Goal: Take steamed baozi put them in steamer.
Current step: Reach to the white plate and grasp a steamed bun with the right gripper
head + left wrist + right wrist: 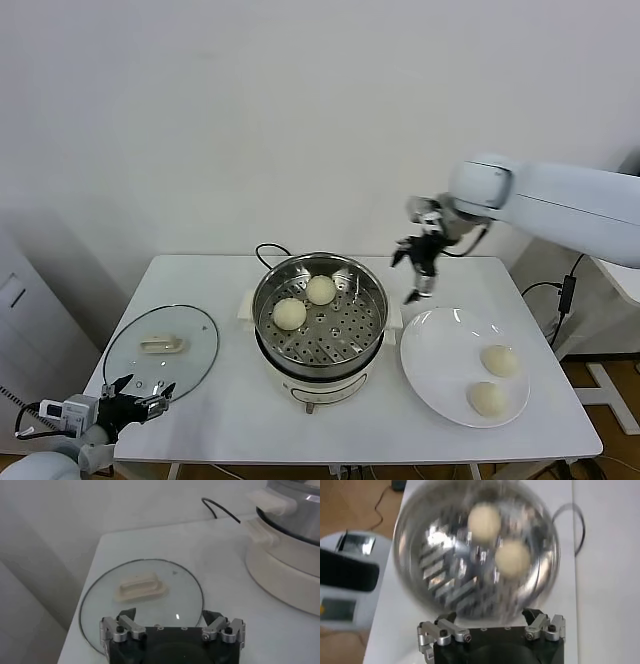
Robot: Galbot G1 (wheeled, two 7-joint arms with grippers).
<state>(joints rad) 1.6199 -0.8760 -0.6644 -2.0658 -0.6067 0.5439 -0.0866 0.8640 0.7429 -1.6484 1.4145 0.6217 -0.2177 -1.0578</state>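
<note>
Right claw [418,270]: hangs in the air above the counter, over the gap between the steamer and the plate; fingers spread, nothing between them.
Right claw, wrist view [490,625]: both fingertips show with a wide gap; the steamer's tray lies beyond them.
Left claw [138,392]: low at the counter's near left corner, well apart from the right claw; fingers spread and empty.
Left claw, wrist view [172,622]: its tips frame the near edge of the glass lid; whether they touch the glass I cannot tell.
Steamer [268,310]: shiny steel pot on a white base, just beside and below the right claw, toward the left claw's side; lid off.
Baozi in steamer: two, one [321,290] toward the back of the perforated tray, one [289,314] nearer the rim on the side away from the right claw; they sit close together.
Baozi on plate: two, one [499,360] and one [488,399], below the right claw and nearer the robot than it.
Plate [435,350]: flat, white, on the counter just beside the steamer.
Glass lid [190,345]: flat on the counter just ahead of the left claw, white handle [141,588] up.
Counter [230,420]: white, carries everything.
Cord [268,252]: black, loops behind the steamer.
</note>
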